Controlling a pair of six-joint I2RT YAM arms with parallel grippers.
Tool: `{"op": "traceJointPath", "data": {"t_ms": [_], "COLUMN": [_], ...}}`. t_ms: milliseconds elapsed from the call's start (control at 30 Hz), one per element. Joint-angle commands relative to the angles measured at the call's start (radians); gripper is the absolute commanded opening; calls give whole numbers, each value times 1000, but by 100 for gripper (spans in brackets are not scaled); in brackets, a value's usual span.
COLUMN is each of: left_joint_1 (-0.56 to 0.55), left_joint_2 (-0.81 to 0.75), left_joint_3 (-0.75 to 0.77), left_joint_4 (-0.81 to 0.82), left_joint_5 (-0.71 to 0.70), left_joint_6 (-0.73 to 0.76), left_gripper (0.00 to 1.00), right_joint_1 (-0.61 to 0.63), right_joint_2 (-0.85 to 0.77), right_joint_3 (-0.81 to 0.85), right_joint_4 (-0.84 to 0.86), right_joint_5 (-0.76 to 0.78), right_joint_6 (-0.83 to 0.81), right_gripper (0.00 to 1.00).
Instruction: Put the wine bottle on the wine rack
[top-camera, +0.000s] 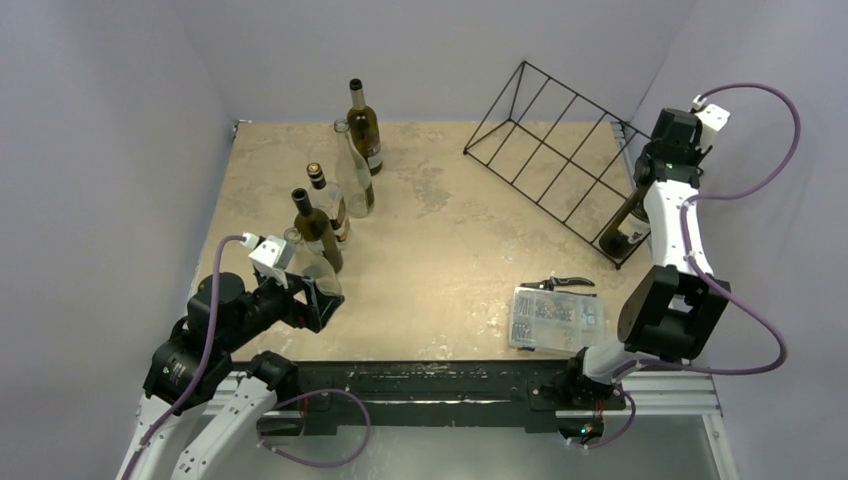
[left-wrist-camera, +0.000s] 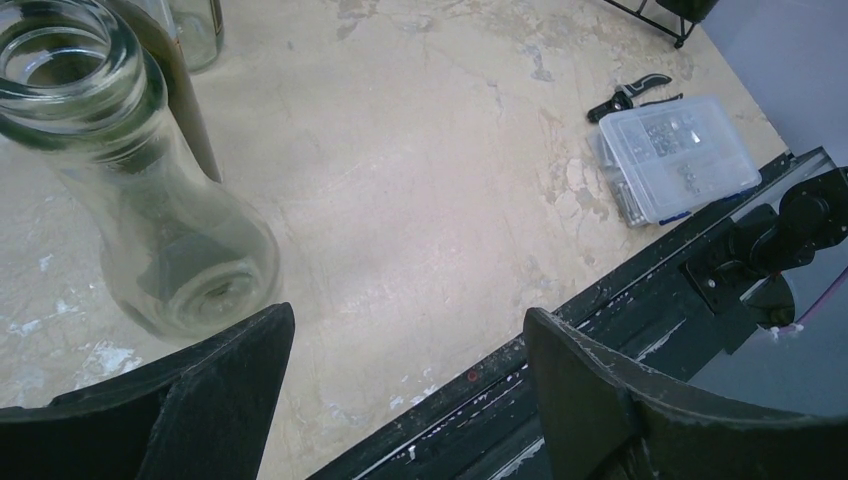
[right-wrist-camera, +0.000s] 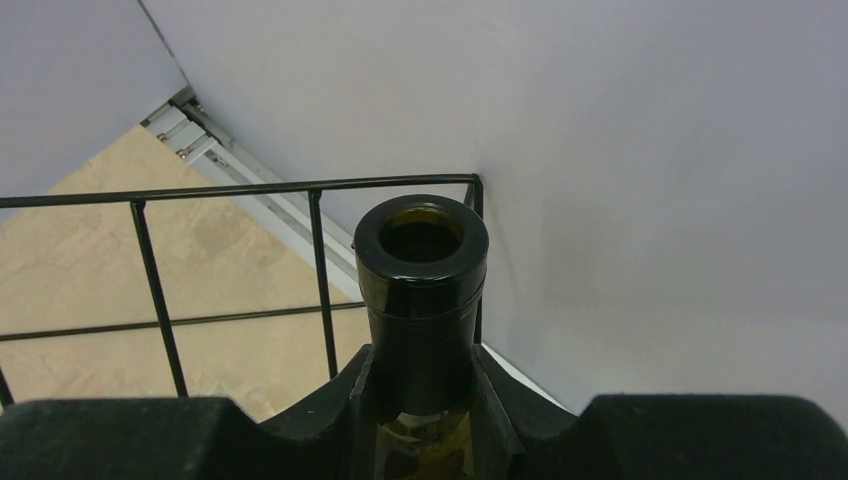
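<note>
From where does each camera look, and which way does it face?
Top external: above and behind the arms, looking down on the table; left arm and right arm show.
Left wrist: on the left arm, facing across the table past a clear bottle; open left end effector below.
Right wrist: on the right arm, facing the wine rack and wall; right end effector shut on the wine bottle.
Shared: top and left wrist both show the parts box.
</note>
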Motion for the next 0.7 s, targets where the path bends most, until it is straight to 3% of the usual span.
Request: {"op": "traceJointPath", "data": {"t_ms": [0,667], "left_joint_1": [-7,-16], "left_joint_2": [4,22], "left_joint_3": [7,3], "left_joint_4": [19,23], "left_joint_5": [-25,-28], "left_joint_6": [-11,-11], "left_gripper": [85,85], "right_joint_1": [-18,-27], "right_joint_2": [16,133], "right_joint_3": [96,155], "right_joint_4": [110,22], "right_joint_5": [2,-41], "right_joint_6": [-15,16], "right_gripper": [0,0]}}
